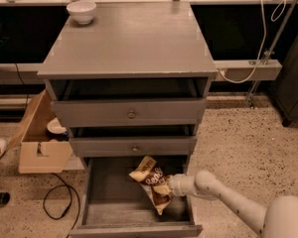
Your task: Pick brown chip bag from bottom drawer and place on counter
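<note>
The brown chip bag (152, 181) is held up in the open bottom drawer (109, 202), toward its right side, crinkled, with tan ends and white lettering. My gripper (164, 188) reaches into the drawer from the right on a white arm (223, 197) and grips the bag's right part, holding it up. The counter (131, 38) is the flat grey top of the cabinet, above the two upper drawers.
A white bowl (81, 11) stands at the counter's back left corner. The two upper drawers (131, 114) with brass knobs are slightly pulled out. A cardboard box (39, 138) and a black cable (57, 202) lie on the floor at the left.
</note>
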### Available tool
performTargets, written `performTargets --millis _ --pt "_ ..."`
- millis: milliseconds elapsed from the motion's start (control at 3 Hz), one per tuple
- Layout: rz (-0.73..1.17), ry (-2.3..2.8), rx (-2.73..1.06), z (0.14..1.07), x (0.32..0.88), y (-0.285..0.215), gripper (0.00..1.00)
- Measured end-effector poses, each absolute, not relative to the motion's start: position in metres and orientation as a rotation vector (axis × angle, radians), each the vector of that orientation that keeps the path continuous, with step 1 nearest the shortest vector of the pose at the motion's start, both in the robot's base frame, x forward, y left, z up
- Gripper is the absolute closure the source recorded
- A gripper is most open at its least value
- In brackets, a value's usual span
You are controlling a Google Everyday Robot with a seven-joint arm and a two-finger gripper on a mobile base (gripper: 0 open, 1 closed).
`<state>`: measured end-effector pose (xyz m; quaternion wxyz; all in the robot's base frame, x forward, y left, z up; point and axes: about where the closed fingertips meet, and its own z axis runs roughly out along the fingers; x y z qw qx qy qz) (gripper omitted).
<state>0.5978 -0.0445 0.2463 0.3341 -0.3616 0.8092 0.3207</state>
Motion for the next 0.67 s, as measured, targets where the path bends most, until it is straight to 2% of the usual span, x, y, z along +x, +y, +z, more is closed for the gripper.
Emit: performTargets --millis 333,667 --pt "0.915 1.984 -1.019 0.297 0.595 -0.062 1.00" --pt "1.003 1.966 -1.086 0.298 0.573 -0.052 1.00"
